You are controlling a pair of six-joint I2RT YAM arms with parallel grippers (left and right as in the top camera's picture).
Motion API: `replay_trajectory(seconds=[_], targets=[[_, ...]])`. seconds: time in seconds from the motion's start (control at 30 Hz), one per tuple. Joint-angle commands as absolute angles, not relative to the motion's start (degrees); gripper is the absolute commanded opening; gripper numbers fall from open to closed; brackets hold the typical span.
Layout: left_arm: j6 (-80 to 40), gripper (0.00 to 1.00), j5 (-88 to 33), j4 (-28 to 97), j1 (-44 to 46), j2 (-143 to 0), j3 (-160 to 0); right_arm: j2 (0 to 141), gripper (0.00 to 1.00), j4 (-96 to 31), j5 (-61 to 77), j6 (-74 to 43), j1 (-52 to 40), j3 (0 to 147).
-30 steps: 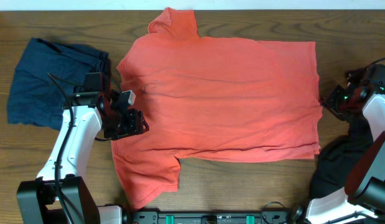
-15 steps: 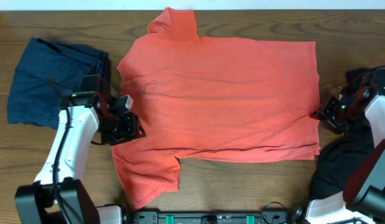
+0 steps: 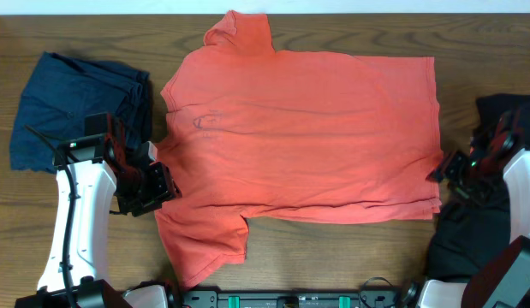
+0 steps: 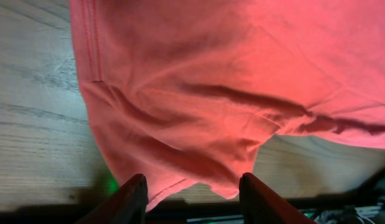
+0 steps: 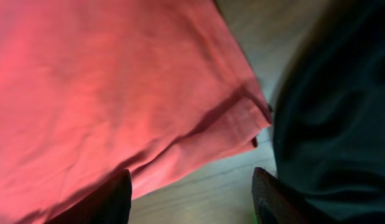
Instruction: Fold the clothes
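The coral-red T-shirt (image 3: 307, 128) lies spread flat on the wooden table, collar to the left, hem to the right, small dark logo (image 3: 205, 122) facing up. My left gripper (image 3: 158, 183) hovers open at the shirt's left edge near the lower sleeve. In the left wrist view the sleeve's edge (image 4: 198, 149) lies on the table below the open left gripper (image 4: 195, 202), ungripped. My right gripper (image 3: 443, 170) is open beside the hem's lower right corner. In the right wrist view red shirt cloth and bare wood show between the fingers of the right gripper (image 5: 192, 202), with the hem corner (image 5: 242, 115) just ahead.
A crumpled navy garment (image 3: 72, 111) lies at the far left, close behind the left arm. A black garment (image 3: 474, 231) (image 5: 332, 112) is heaped at the right edge under the right arm. Bare wood (image 3: 333, 257) shows in front of the shirt.
The left gripper has drawn back off the shirt toward the lower left, uncovering the logo. The right gripper has moved toward the front along the hem and its jaws have widened.
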State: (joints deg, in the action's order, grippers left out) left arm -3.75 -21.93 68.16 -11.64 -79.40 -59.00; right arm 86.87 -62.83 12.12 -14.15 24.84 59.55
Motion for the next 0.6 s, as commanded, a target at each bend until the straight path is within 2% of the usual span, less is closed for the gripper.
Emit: replay_trajectory(seconds=[0.0, 0.17, 0.27, 0.3, 0.4, 0.5, 0.57], targets=[[-5.21, 0.5, -20.05, 68.38, -11.94, -79.35, -58.94, 87.55, 0.58, -61.6, 9.23, -18.74, 26.13, 55.33], [-4.99, 0.5, -20.05, 68.01, -11.94, -79.35, -58.94, 87.55, 0.57, -58.59, 8.8, -20.08, 27.09, 51.09], [-4.99, 0.5, -20.05, 67.2, -11.92, -79.35, -58.94, 87.55, 0.5, -54.48, 9.23, -22.76, 27.05, 47.79], [-4.99, 0.5, -20.05, 67.07, -11.94, -79.35, -58.94, 87.55, 0.45, -53.17, 9.23, -23.68, 27.05, 46.89], [-4.99, 0.5, -20.08, 67.07, -11.94, -79.35, -58.94, 87.55, 0.2, -51.46, 9.21, -24.71, 27.05, 45.54], [-4.99, 0.5, -20.08, 67.22, -11.92, -79.35, -58.94, 87.42, 0.01, -50.52, 9.3, -24.16, 27.09, 46.06], [-5.02, 0.5, -20.49, 67.24, -11.92, -79.35, -58.94, 87.18, 0.01, -51.18, 10.41, -23.09, 27.18, 47.51]])
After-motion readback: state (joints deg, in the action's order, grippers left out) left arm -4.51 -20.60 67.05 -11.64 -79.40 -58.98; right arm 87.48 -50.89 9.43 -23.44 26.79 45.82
